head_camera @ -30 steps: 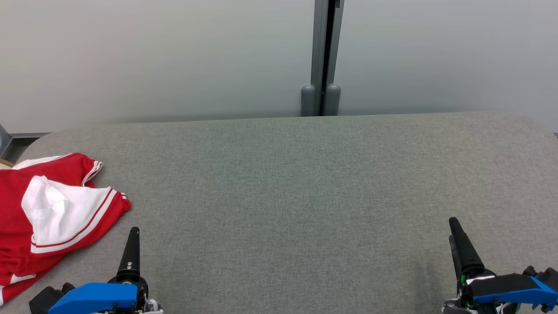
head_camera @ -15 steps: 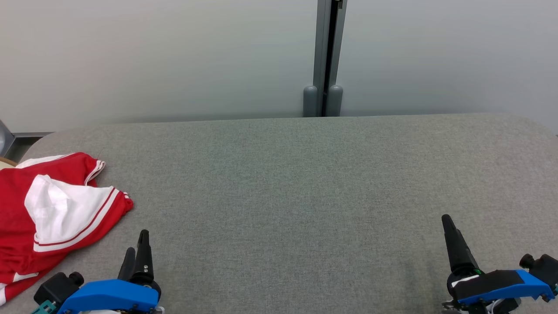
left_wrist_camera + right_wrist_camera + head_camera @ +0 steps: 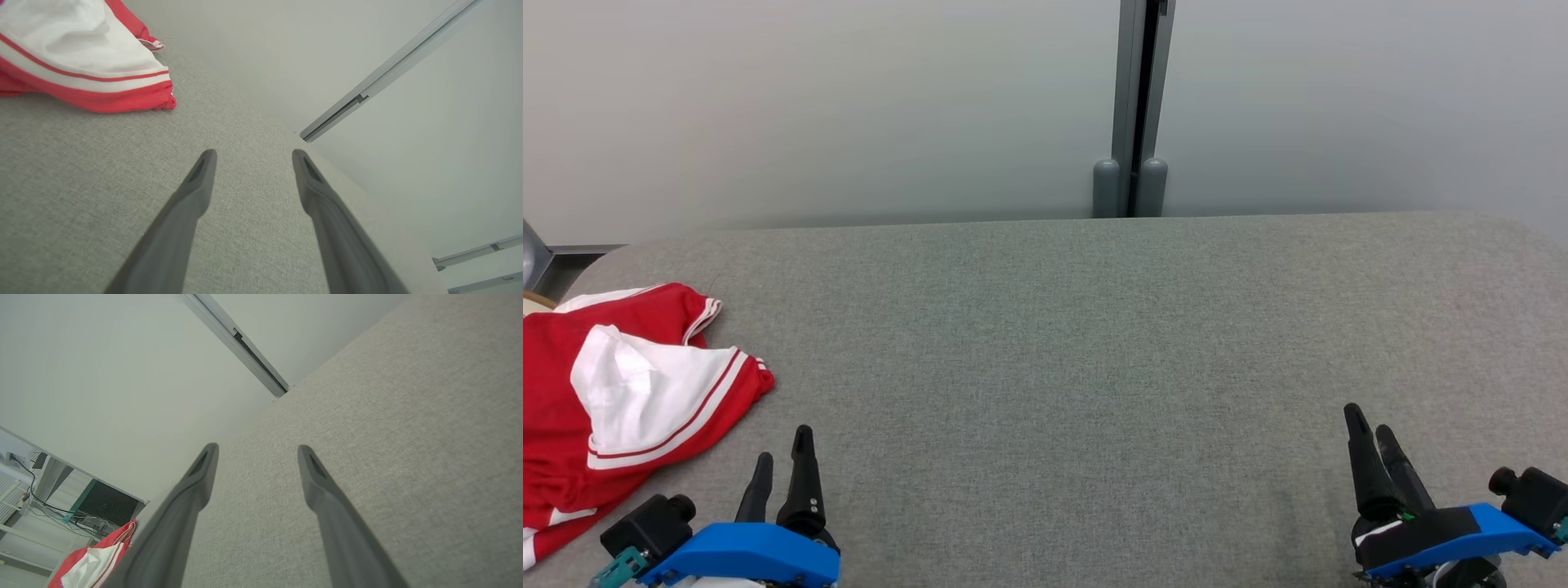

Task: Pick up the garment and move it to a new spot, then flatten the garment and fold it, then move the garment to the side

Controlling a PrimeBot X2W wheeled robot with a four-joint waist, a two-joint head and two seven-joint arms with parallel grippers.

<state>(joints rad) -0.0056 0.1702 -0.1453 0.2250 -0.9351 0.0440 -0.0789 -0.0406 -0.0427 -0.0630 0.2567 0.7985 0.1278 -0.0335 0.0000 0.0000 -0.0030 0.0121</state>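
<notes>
At the lower left of the head view, the left gripper [image 3: 783, 445] is pointing up the frame over the grey table [image 3: 1094, 343], fingers spread and gripping nothing, while at the lower right the right gripper [image 3: 1367, 419] is likewise keeping its fingers parted and empty. Just up and left of the left gripper, clear of its fingertips, the red-and-white garment [image 3: 621, 392] is lying crumpled at the frame's left edge, well apart from the right gripper. Behind the table, a grey post [image 3: 1141, 106] is rising up the pale wall.

Head looks down on table [image 3: 1094, 343]; wrists skim low; garment [image 3: 645, 384] shared.
</notes>
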